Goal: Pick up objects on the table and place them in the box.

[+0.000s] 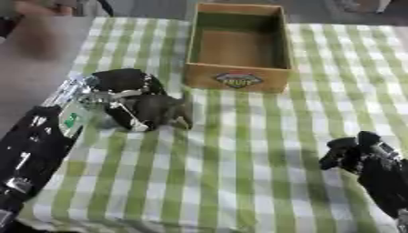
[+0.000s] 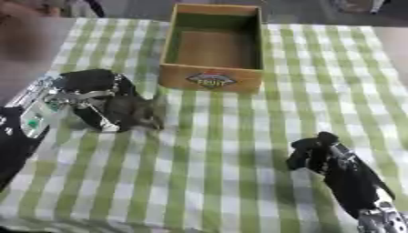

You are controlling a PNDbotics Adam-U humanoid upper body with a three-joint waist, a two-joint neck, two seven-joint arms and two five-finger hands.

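Nearest to us in the left eye view, our left forearm [image 1: 32, 150] fills the lower left corner, and our left hand [image 1: 127, 98] lies on the green-and-white checked tablecloth [image 1: 239, 173] with its fingers curled round a grey-brown toy animal [image 1: 163, 109]. We see a bulky grey body and what look like small legs at its near right side, but the shape is too blurred for us to name the animal. It sits on the cloth just in front of the box's near left corner, not touching it. Our right hand [image 1: 350, 152] shows at the lower right, fingers curled and holding nothing, its arm cut off by the edge. Beyond stands the open wooden box [image 1: 239, 77], a coloured label on its near wall; we make out nothing inside. In the right eye view the left forearm is mostly cut off, while the right arm [image 2: 354, 182] shows further, down to a silver joint at the bottom edge. The same toy sits under the left hand's fingers, and a blurred patch occupies the upper left corner.
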